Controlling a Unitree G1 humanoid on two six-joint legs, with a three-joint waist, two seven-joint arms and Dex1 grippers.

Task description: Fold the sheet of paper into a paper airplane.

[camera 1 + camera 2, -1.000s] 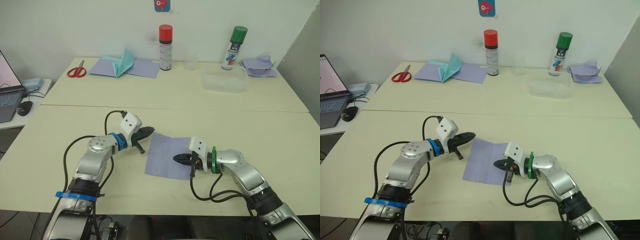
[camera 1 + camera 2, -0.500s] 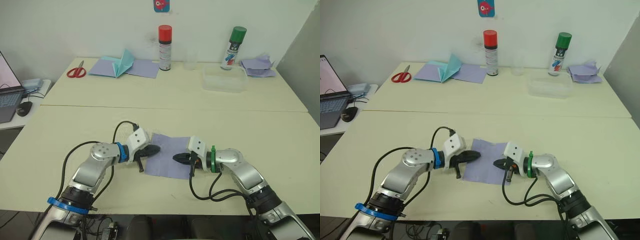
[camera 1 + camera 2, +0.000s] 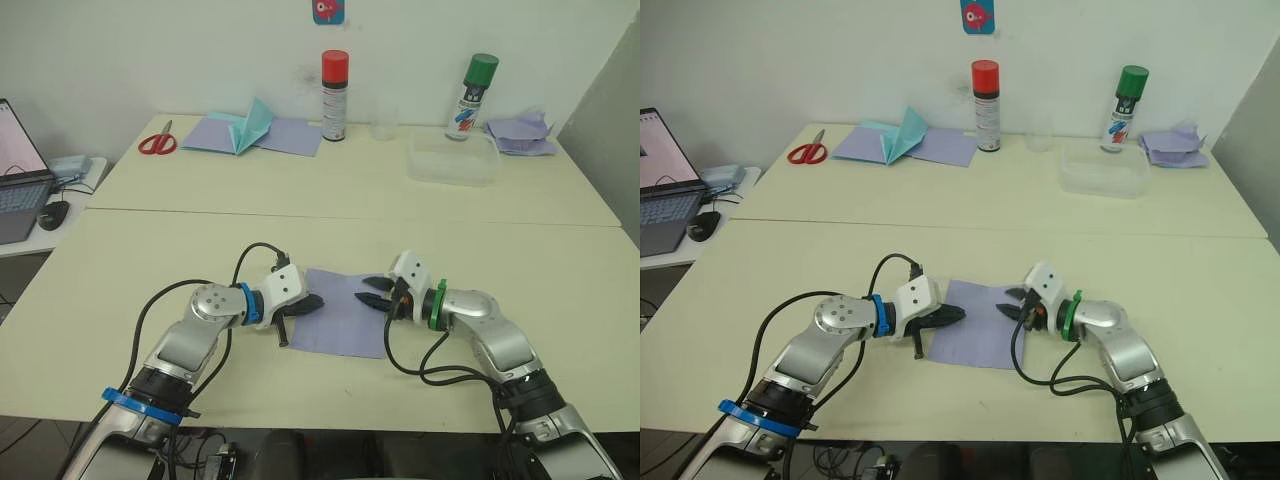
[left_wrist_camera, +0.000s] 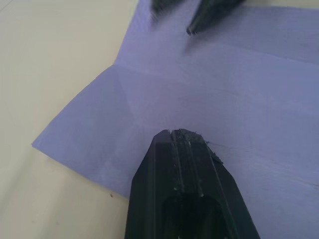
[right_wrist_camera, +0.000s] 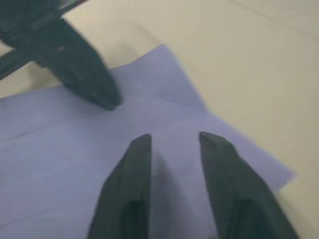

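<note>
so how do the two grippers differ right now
The left gripper is shut, its tips over the sheet of paper near its left edge. The right gripper is open, poised over the sheet's right edge. Both point inward at each other across the sheet.

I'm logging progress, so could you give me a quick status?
Left gripper shut, tip on the sheet of paper. Right gripper open over its opposite edge. Sheet flat, creased, partly covered by the grippers.

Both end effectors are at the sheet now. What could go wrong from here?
1. The left end effector is shut, its tip on the sheet of paper; dragging could slide or wrinkle the thin sheet rather than fold it.
2. The right end effector is open over the opposite edge, close to the left; they might collide.
</note>
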